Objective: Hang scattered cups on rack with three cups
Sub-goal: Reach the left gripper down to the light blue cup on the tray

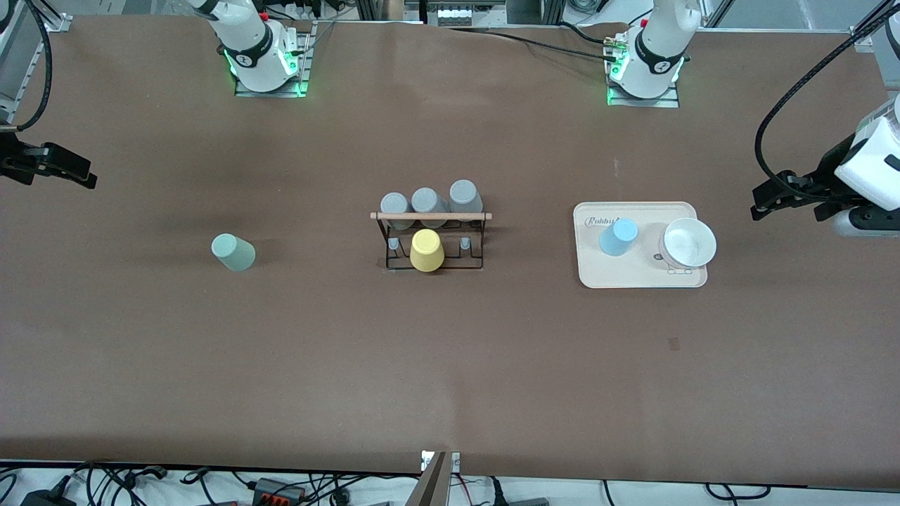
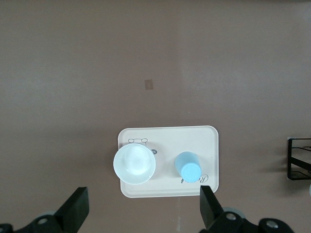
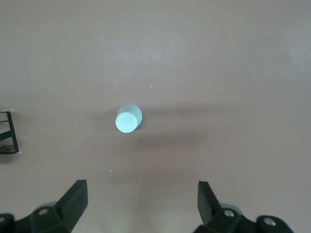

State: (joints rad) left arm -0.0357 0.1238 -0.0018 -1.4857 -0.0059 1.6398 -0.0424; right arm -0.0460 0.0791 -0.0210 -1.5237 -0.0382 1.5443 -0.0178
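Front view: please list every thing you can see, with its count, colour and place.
mint-green cup: 1, pale green, upside down on the table toward the right arm's end
light blue cup: 1, upside down on the tray
tray: 1, beige, toward the left arm's end
bowl: 1, white, on the tray beside the blue cup
rack: 1, black wire with wooden rod, mid-table
grey cups: 3, on the rack
yellow cup: 1, on the rack
left gripper: open, at its table end
right gripper: open, at its table end
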